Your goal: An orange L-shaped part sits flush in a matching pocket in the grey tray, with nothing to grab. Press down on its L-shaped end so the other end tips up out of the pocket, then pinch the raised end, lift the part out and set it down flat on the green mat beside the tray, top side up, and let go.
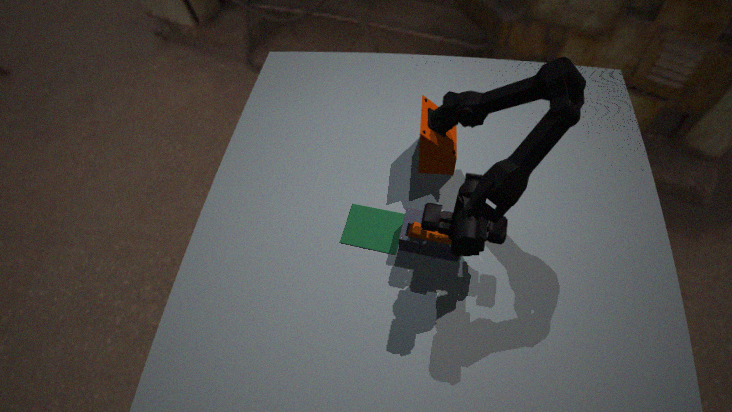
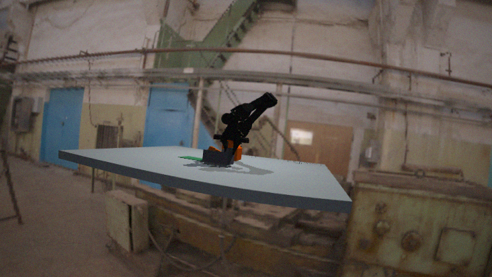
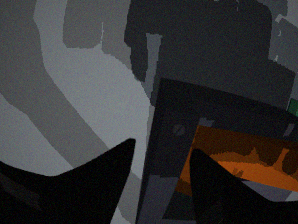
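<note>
The orange part point(image 1: 434, 235) point(image 2: 214, 148) point(image 3: 265, 172) is tilted in the grey tray point(image 1: 427, 248) point(image 2: 214, 158) point(image 3: 167, 117). Its end nearer the green mat point(image 1: 372, 228) point(image 2: 188, 157) point(image 3: 294, 106) stands up above the tray's rim, and its L-shaped end is low in the pocket. My gripper point(image 3: 164, 149) is part open with nothing between its fingers. In the wrist view one finger is over the L-shaped end and the other is outside the tray's wall. Contact at the fingertip is hidden. The hand covers the tray's right end in the top view.
The orange base block point(image 1: 436, 156) point(image 2: 238, 153) of the arm stands behind the tray. The green mat lies against the tray's left side. Shadows of the arm fall across the table point(image 1: 266, 307) point(image 2: 144, 165) in front of the tray.
</note>
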### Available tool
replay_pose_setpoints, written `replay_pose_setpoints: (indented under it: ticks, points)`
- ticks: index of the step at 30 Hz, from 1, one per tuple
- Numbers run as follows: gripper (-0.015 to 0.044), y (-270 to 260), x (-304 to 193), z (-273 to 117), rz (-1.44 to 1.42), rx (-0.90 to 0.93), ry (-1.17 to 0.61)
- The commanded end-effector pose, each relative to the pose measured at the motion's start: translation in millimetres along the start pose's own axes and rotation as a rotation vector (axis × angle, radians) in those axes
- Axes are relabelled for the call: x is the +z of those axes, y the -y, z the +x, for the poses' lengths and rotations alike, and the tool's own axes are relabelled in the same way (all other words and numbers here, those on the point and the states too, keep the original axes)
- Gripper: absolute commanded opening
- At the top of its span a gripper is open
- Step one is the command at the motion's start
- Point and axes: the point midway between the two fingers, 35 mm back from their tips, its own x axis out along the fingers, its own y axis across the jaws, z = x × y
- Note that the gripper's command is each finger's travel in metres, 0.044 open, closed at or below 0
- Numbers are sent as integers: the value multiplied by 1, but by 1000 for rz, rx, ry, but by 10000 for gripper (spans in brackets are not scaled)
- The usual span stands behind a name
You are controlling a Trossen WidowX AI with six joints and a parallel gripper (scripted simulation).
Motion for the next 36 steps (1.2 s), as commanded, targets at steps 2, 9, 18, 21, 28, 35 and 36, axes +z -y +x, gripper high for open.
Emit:
replay_pose_setpoints:
  ticks: [2, 9, 18, 21, 28, 35, 36]
  points:
    - [180, 1, -3, 10, 11, 4, -8]
    - [180, 1, -4, 18, 11, 5, -8]
    - [180, 1, -4, 18, 11, 5, -8]
    - [180, 1, -4, 18, 11, 5, -8]
    - [180, 0, -1, 14, 4, 6, 2]
    - [180, -9, -3, 4, 10, 5, -7]
    - [180, -11, -3, 3, 11, 5, -8]
